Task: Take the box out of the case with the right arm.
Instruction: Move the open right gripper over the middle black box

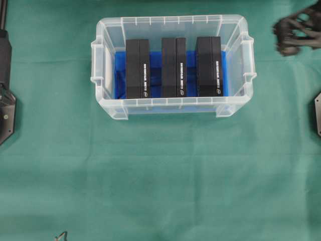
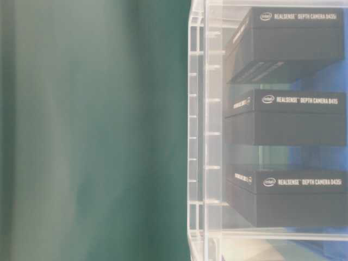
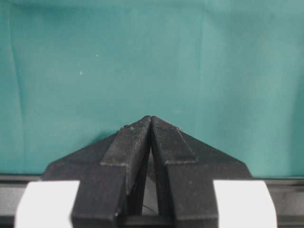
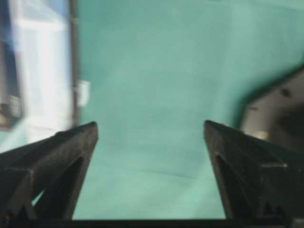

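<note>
The case (image 1: 173,108) sits on the green surface (image 1: 160,175) in the upper middle of the overhead view, and three black boxes stand side by side on its blue lining. Each box runs lengthwise across the short span of the case, from the far wall toward the near one, so the three long axes are parallel. The rightmost box (image 1: 209,73) lies closest to the right end effector (image 1: 296,34), which hovers outside the case near the top right corner of the overhead view, beyond the case's right handle. From it, that box lies to the left and slightly toward the viewer; the middle box (image 1: 174,67) and the leftmost box (image 1: 137,69) are further off.

The right wrist view shows the right end effector's jaws spread wide with nothing between them, green cloth below, and the case's clear wall at the left edge. That view is blurred. The right arm is judged nearer to the boxes than the left, and it must probably travel over the rim and align its jaws across a box's narrow width.

The left end effector (image 3: 151,124) points down at bare cloth, jaws pressed together and empty.
</note>
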